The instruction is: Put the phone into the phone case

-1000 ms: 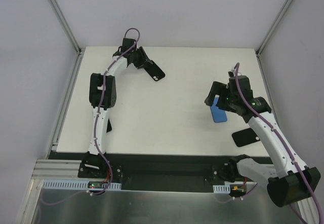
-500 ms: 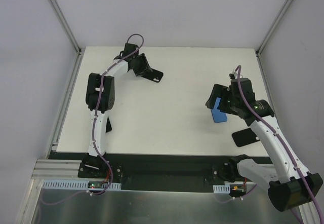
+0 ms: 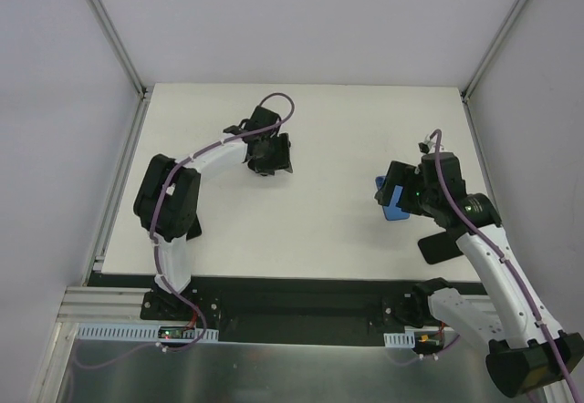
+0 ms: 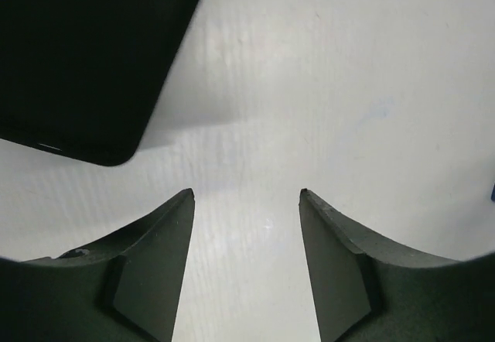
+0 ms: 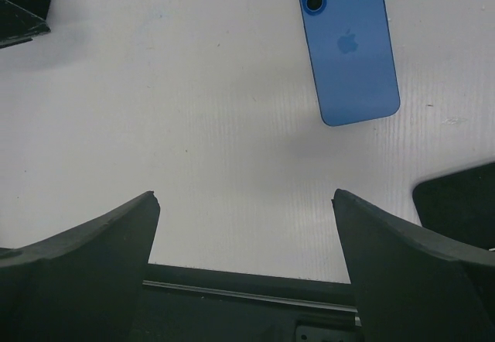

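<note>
White worktop (image 3: 319,230) underneath, left hand (image 4: 246,195) hovering with fingers apart and empty just beside the black phone case (image 4: 77,56) at far-centre, right hand (image 5: 244,195) spread wide and empty near the phone (image 5: 348,44), blue back up, right side.

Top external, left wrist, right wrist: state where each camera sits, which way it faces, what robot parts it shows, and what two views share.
Top external: above and behind the bases, looking down on the table; both arms show.
Left wrist: on the left arm, looking down past the open left gripper at the black phone case.
Right wrist: on the right arm, looking down past the open right gripper at the phone, blue back up.
Shared: top external and right wrist both show the phone.
</note>
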Motion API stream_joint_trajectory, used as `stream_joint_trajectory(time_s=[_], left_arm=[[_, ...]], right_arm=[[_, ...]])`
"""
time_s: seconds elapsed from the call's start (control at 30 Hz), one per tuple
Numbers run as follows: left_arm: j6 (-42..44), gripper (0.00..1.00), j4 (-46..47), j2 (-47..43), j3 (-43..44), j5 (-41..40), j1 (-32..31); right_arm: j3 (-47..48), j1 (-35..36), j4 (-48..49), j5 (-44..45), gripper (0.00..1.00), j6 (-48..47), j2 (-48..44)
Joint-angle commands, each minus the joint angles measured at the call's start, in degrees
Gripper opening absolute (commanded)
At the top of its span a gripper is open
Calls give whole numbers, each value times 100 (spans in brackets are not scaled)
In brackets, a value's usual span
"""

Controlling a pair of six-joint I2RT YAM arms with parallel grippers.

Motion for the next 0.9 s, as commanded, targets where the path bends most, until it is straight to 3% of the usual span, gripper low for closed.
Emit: stream_joint_trajectory(time_s=[0.0,0.17,0.3,0.47,0.67,0.87], left_arm=[[323,57,-51,-623,-115,-207,-232],[1104,63,-603,-633,612,-1313,-145],[1842,61,-1166,252,1518,-1895,101],[2318,54,-1764,1001,2433,-1526,295],[2705,53,-1791,1468,2750,-1069,383],[2793,45,-1809,1749,2760,-990,444]], right_arm=[[-60,26,-157,121,98,-31,-202],[-52,26,-228,129,98,13,-413],[-34,26,-316,182,98,5,-536],[80,26,-509,164,98,-13,-536],[124,26,-527,173,98,-13,-572],[133,26,-580,173,98,-30,-554]])
